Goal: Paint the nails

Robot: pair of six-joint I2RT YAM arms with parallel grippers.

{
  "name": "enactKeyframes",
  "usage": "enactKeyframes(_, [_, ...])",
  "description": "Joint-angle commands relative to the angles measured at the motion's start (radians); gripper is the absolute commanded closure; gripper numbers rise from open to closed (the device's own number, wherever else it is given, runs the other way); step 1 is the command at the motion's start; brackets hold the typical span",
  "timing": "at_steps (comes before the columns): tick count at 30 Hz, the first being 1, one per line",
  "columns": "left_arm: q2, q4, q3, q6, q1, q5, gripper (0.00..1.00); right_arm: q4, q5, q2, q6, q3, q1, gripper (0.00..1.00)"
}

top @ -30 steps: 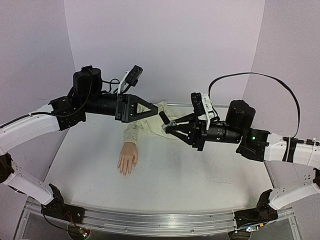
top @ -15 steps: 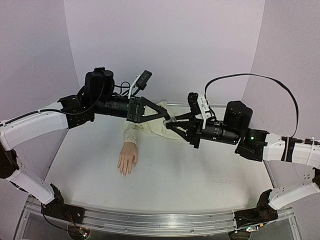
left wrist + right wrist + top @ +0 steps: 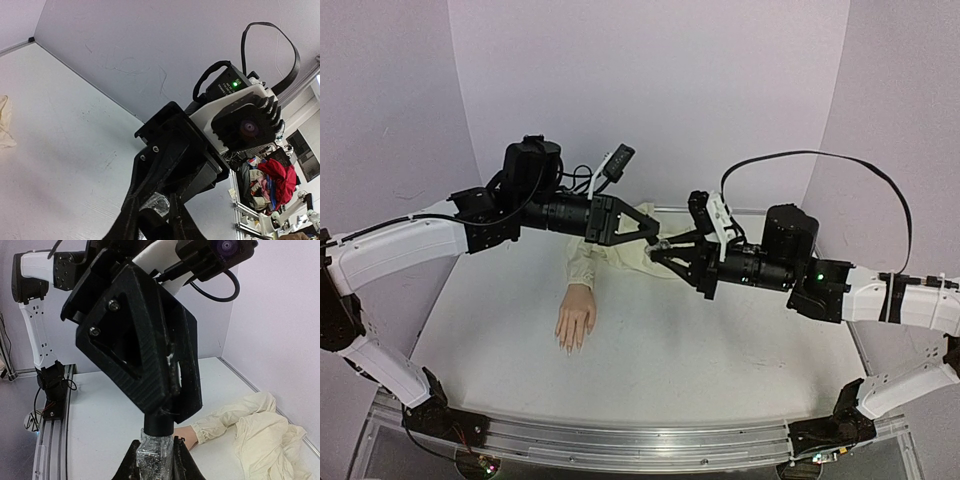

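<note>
Bottle tight in right jaws, its cap between closed left jaws; mannequin hand whole only overhead

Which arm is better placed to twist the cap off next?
Left. The left jaws are shut around the dark cap, while the right jaws clamp the bottle beneath it, so right likely just holds.

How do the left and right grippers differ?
The left gripper reaches in from the left, jaws closed on the dark cap; the right gripper comes from the right, jaws shut on the glittery bottle below it. The left gripper sits slightly higher in the top view than the right gripper. Shared: both meet at one bottle, near the cream sleeve, away from the mannequin hand.
</note>
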Motion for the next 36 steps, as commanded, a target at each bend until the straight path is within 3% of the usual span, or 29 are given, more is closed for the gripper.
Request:
enactKeyframes(1, [-0.004, -0.007, 0.054, 0.033, -0.008, -0.009, 0.84, 0.071, 0.009, 0.000, -0.007, 0.044, 0.000, 1.00])
enactKeyframes(4, [-0.006, -0.017, 0.055, 0.085, -0.018, 0.030, 0.90, 0.084, -0.015, 0.001, 0.022, 0.045, 0.001, 1.00])
enactKeyframes(7, [-0.009, -0.018, 0.055, 0.211, -0.026, 0.209, 1.00, 0.091, -0.100, 0.003, 0.069, 0.057, 0.000, 1.00])
enactKeyframes(10, [-0.025, -0.017, 0.045, 0.364, -0.035, 0.445, 1.00, 0.129, -0.272, 0.001, 0.155, 0.062, 0.000, 1.00])
enactKeyframes(14, [-0.042, -0.016, 0.082, 0.501, -0.034, 0.643, 1.00, 0.269, -0.543, 0.023, 0.327, 0.070, 0.000, 1.00])
enactKeyframes(17, [-0.029, -0.017, 0.135, 0.527, -0.035, 0.692, 1.00, 0.427, -0.623, 0.045, 0.459, 0.052, 0.000, 1.00])
enactKeyframes(22, [-0.023, -0.016, 0.145, 0.485, -0.035, 0.635, 1.00, 0.420, -0.540, 0.016, 0.427, 0.011, 0.001, 1.00])
enactKeyframes(23, [-0.030, -0.016, 0.139, 0.454, -0.035, 0.605, 0.96, 0.404, -0.520, 0.005, 0.411, 0.006, 0.001, 1.00])
enactKeyframes(27, [-0.096, -0.019, 0.066, 0.351, -0.018, 0.435, 0.47, 0.311, -0.433, -0.019, 0.325, -0.008, 0.001, 1.00])
enactKeyframes(28, [-0.116, -0.023, 0.040, 0.333, -0.015, 0.353, 0.39, 0.289, -0.409, -0.021, 0.307, -0.007, 0.000, 1.00])
enactKeyframes(32, [-0.156, -0.153, 0.026, 0.309, -0.007, 0.144, 0.20, 0.179, -0.338, -0.014, 0.222, 0.022, 0.001, 1.00])
enactKeyframes(36, [-0.133, -0.245, 0.055, 0.300, -0.010, 0.088, 0.18, 0.113, -0.290, 0.004, 0.171, 0.046, 0.001, 1.00])
